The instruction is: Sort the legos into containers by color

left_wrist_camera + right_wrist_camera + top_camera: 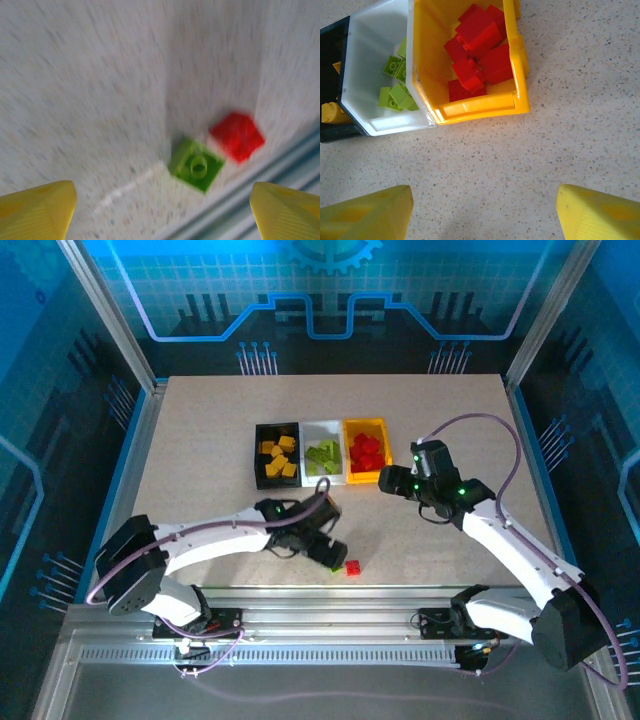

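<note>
Nearly done: yellow bricks in black bin, green in white bin, red in yellow bin. Green brick and red brick lie loose, side by side, near the table's front edge. Left gripper above them, jaws wide, empty; right gripper likewise by yellow bin.

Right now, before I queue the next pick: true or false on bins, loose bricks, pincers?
1. The glossy red plastic bricks sit in the yellow-orange rectangular plastic bin. True.
2. The white rectangular plastic bin holds blue bricks. False: it holds lime green plastic bricks.
3. A loose lime green brick and a loose red brick lie on the speckled table by the left pincer. True.
4. The right pincer is shut on a brick. False: it is open and empty.
</note>
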You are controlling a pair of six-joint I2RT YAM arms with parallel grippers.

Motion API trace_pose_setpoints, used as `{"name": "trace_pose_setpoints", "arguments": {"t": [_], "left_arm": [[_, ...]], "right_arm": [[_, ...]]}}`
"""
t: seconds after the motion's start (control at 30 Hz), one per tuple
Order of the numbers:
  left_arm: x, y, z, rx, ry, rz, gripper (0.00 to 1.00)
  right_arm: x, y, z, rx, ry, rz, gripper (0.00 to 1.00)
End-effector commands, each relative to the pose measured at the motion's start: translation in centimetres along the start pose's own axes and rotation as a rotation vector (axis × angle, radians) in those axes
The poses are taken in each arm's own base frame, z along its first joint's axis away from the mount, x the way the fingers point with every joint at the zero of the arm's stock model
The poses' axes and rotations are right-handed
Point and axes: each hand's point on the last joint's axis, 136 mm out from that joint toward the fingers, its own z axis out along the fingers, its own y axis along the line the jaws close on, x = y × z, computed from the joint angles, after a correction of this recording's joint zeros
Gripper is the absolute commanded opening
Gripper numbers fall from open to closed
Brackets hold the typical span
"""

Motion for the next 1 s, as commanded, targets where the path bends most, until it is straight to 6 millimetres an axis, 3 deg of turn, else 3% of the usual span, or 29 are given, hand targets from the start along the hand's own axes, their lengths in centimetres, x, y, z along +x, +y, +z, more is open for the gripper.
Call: {"name": "trace_pose_setpoints", "arguments": {"t": [0.0, 0.1, 0.27, 0.73, 0.97], "left_arm": [[1.5, -1.8, -0.2, 0.073, -0.004, 0.028, 0.9], [2.0, -3.0, 1.0, 0.086, -0.004, 0.073, 0.88], [1.6, -2.0, 3.3, -0.026, 0.0, 0.108, 0.8], [-0.7, -0.9, 5.9, -0.093, -0.007, 0.145, 0.73], [-1.0, -1.4, 6.2, -0.066, -0.002, 0.157, 0.57]], "right_arm": [[-0.3, -0.3, 0.1, -0.002, -0.006, 0.02, 0.77], [-0.2, -0.4, 0.1, -0.001, -0.005, 0.021, 0.77], [-0.4, -0.6, -0.2, -0.001, -0.01, 0.019, 0.77], [-0.6, -1.1, -0.9, -0.003, -0.026, 0.033, 0.77], [-0.6, -1.4, -0.9, -0.002, -0.029, 0.042, 0.77]]}}
